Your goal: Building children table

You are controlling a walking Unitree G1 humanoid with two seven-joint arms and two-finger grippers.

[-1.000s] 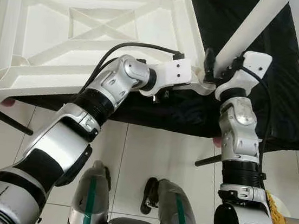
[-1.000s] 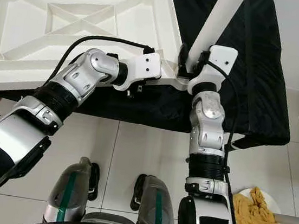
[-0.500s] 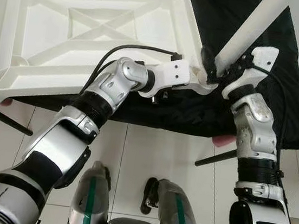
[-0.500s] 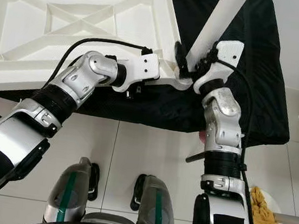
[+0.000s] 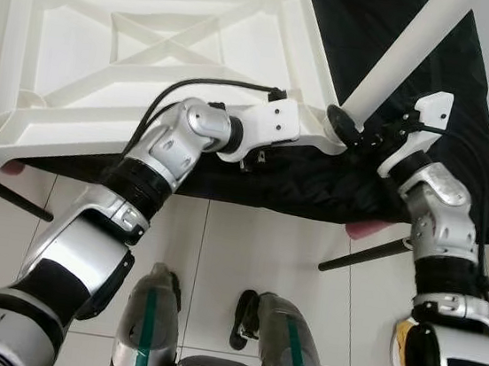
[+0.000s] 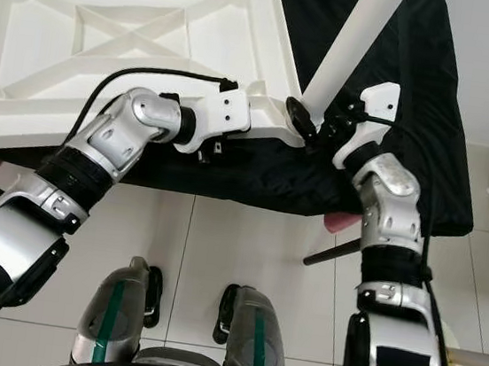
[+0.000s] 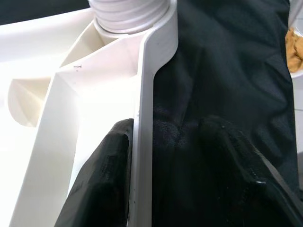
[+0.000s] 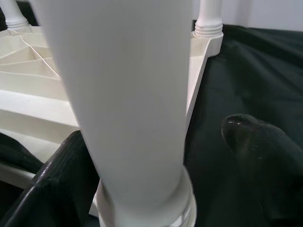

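You have nothing to read here: no text, label, brand, number or sign can be made out on anything in these views.
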